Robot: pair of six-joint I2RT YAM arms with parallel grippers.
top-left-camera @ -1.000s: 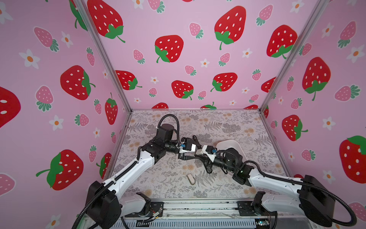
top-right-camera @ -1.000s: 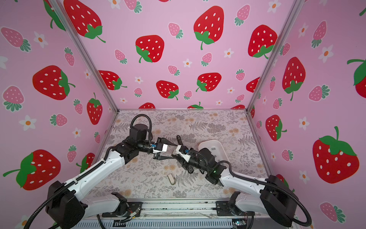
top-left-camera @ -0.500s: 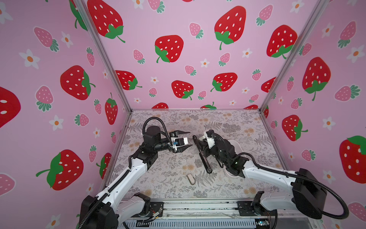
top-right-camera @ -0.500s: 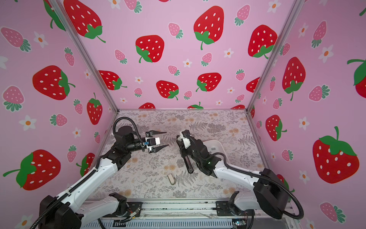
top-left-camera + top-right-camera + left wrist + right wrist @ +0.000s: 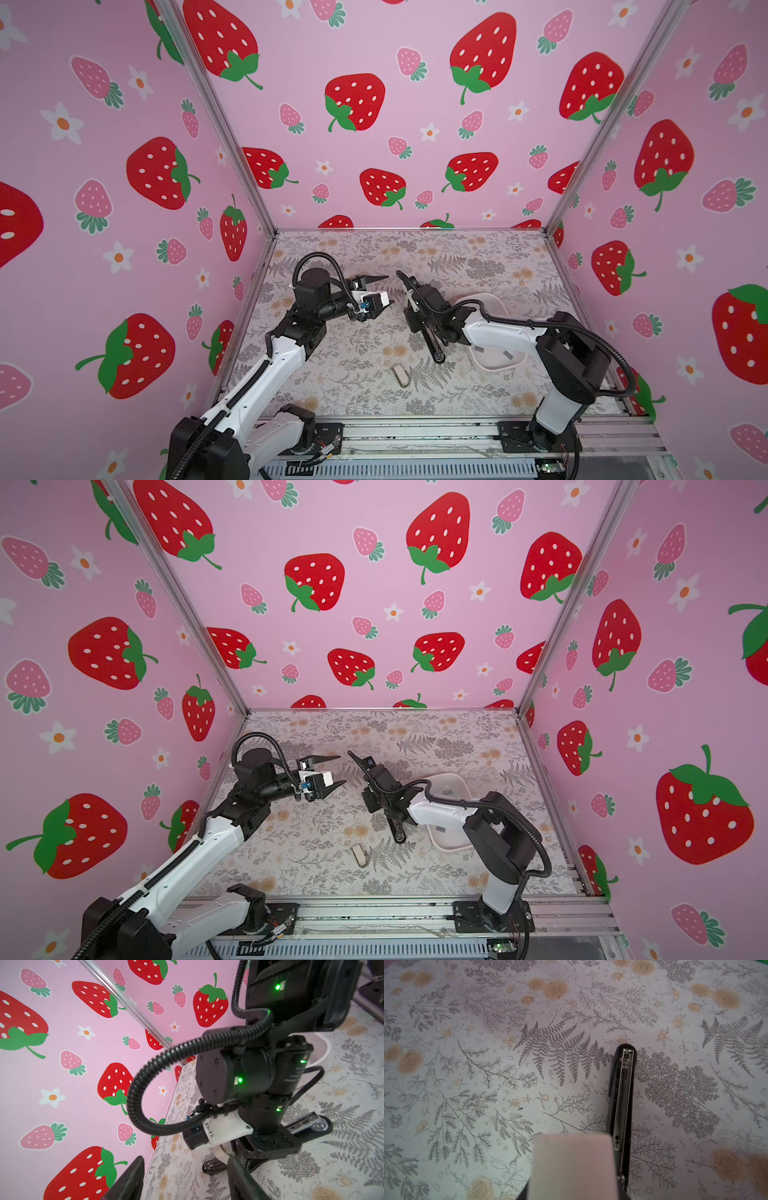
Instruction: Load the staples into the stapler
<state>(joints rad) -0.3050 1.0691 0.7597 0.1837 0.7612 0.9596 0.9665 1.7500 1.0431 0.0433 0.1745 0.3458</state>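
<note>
The black stapler (image 5: 432, 347) lies low over the floral table with its metal magazine channel (image 5: 623, 1093) exposed. My right gripper (image 5: 422, 318) stands over its rear and is shut on a pale object. In the right wrist view a pale blurred part (image 5: 571, 1163) fills the gap between the jaws, so the gripper (image 5: 573, 1190) itself barely shows. My left gripper (image 5: 384, 291) hangs open and empty to the stapler's left, well apart from it; it is also seen in the other views (image 5: 341, 769) (image 5: 187, 1184). Grey staples (image 5: 508, 354) (image 5: 447, 791) lie in the white tray (image 5: 494, 368).
A small beige stapler-like object (image 5: 401, 375) (image 5: 359, 856) lies on the table in front of the black stapler. The white tray (image 5: 453, 848) sits partly under the right arm. Pink strawberry walls close in the left, back and right sides.
A second ago both grippers met at the stapler. The left gripper has let go and drawn back to the left, open. The right gripper kept the pale object; both have kept moving since half a second ago.
</note>
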